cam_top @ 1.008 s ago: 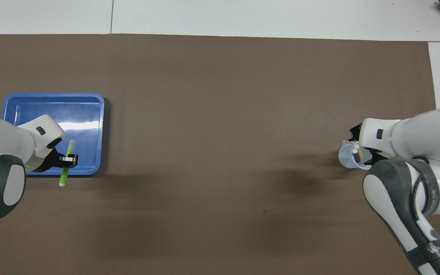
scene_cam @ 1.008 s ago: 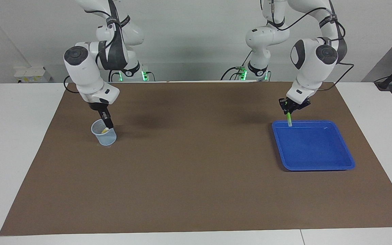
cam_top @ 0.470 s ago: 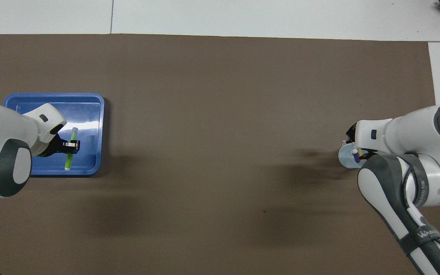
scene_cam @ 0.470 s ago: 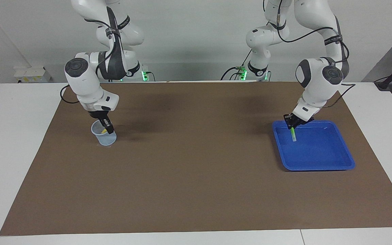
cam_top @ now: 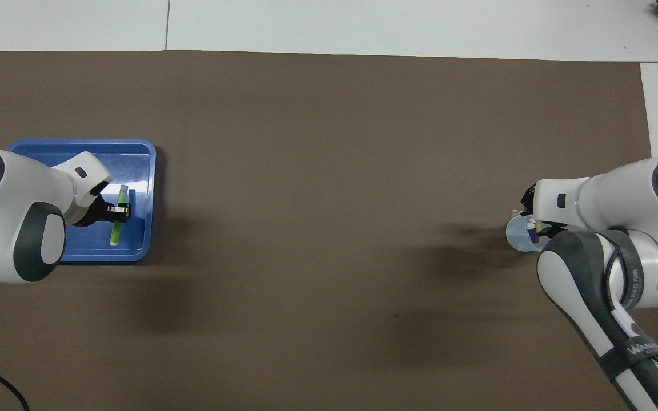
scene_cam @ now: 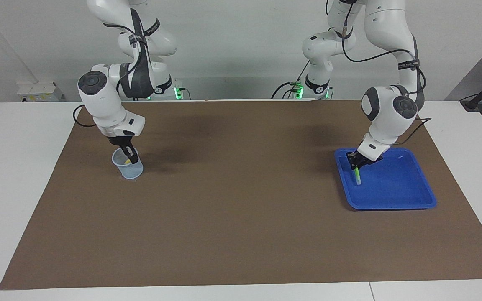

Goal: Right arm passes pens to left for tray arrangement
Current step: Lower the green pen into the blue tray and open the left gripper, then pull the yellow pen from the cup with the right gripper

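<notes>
The blue tray (scene_cam: 391,205) (cam_top: 77,143) lies toward the left arm's end of the table. My left gripper (scene_cam: 356,162) (cam_top: 119,210) hangs low over its inside, shut on the green pen (scene_cam: 357,176) (cam_top: 116,229). The pen slants down with its pale tip close to the tray floor; I cannot tell whether it touches. My right gripper (scene_cam: 129,155) (cam_top: 534,220) reaches down into the pale plastic cup (scene_cam: 130,170) (cam_top: 515,237) at the right arm's end. A yellow pen (scene_cam: 127,161) (cam_top: 539,229) and a purple pen (cam_top: 530,228) stand in that cup, partly hidden by the gripper.
A brown mat (scene_cam: 241,209) covers most of the white table. A small white box (scene_cam: 40,91) sits on the table's edge near the right arm's base.
The left gripper has come down with the green pen from above the tray's rim to low inside the tray. The right gripper has sunk slightly deeper into the cup.
</notes>
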Robot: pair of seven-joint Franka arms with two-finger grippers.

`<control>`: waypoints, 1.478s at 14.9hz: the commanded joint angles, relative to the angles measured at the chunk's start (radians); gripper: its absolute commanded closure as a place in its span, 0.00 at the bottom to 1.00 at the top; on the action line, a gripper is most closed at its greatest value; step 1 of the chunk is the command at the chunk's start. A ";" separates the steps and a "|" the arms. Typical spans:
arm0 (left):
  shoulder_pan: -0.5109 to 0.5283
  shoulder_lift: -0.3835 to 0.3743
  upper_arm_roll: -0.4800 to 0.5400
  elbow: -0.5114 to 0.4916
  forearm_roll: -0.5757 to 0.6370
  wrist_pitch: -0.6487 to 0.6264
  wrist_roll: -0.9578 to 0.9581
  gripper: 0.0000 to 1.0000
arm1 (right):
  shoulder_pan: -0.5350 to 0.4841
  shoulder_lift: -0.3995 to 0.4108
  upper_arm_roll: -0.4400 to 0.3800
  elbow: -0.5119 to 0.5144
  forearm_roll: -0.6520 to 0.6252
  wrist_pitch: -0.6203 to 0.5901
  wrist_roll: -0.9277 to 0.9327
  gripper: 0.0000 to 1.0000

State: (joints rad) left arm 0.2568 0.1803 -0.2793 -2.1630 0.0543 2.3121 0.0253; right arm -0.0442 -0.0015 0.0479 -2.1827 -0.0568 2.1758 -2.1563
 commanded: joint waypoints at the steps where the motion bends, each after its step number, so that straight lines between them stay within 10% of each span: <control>1: 0.004 0.039 -0.006 0.003 0.068 0.053 -0.041 1.00 | -0.028 0.000 0.013 -0.003 -0.018 0.013 -0.033 0.66; 4: 0.004 0.045 -0.006 0.000 0.073 0.056 -0.041 1.00 | -0.034 0.000 0.013 -0.003 -0.018 0.012 -0.033 0.94; 5: -0.004 0.045 -0.006 0.000 0.075 0.058 -0.042 0.84 | -0.042 0.000 0.013 -0.003 -0.018 0.012 -0.030 1.00; 6: -0.008 0.045 -0.006 0.002 0.073 0.058 -0.047 0.38 | -0.049 0.000 0.013 -0.003 -0.018 0.012 -0.027 1.00; 8: -0.011 0.050 -0.009 0.009 0.073 0.056 -0.149 0.04 | -0.054 0.001 0.013 -0.002 -0.018 0.009 -0.024 1.00; 22: -0.031 0.015 -0.018 0.126 -0.037 -0.077 -0.197 0.00 | -0.059 -0.060 0.027 0.375 -0.052 -0.439 0.494 1.00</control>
State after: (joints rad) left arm 0.2399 0.2127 -0.3037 -2.0542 0.0677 2.2732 -0.1548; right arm -0.1085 -0.0668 0.0608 -1.8886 -0.0953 1.8087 -1.7665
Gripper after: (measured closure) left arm 0.000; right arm 0.811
